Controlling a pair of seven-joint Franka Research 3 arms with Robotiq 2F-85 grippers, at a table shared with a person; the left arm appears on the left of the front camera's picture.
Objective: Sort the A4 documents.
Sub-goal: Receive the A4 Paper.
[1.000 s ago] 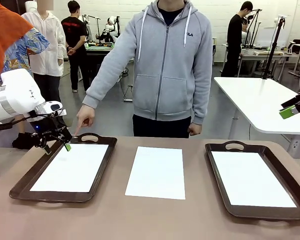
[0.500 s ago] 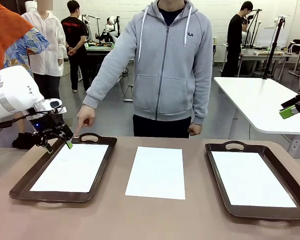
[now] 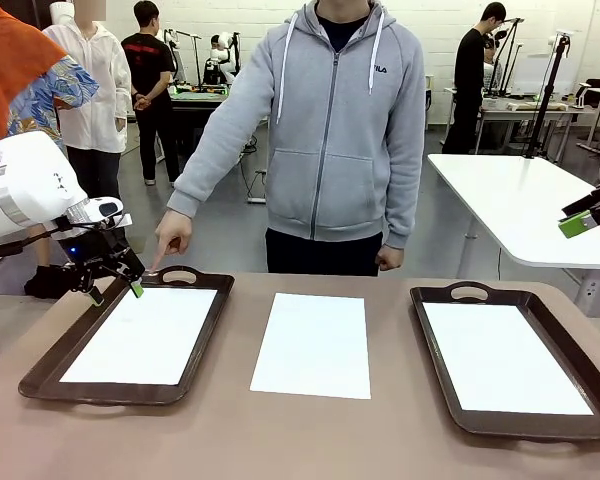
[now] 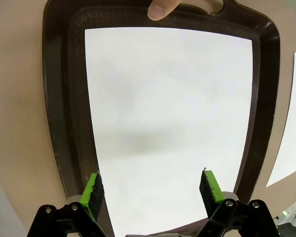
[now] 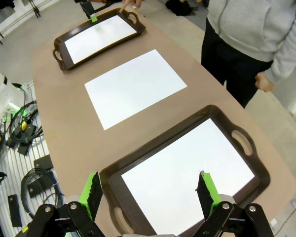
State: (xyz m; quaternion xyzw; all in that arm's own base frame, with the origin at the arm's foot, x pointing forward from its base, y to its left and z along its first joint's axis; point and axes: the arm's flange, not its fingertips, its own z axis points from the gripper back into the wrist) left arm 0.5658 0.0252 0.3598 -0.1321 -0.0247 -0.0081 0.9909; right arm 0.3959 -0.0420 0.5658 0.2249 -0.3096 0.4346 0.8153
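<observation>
Bright even light, faint shadows, sharp focus, wide-angle bowing in wrist views

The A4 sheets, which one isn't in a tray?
The middle sheet, lying bare on the table between the left tray and right tray, which each hold a sheet.
</observation>
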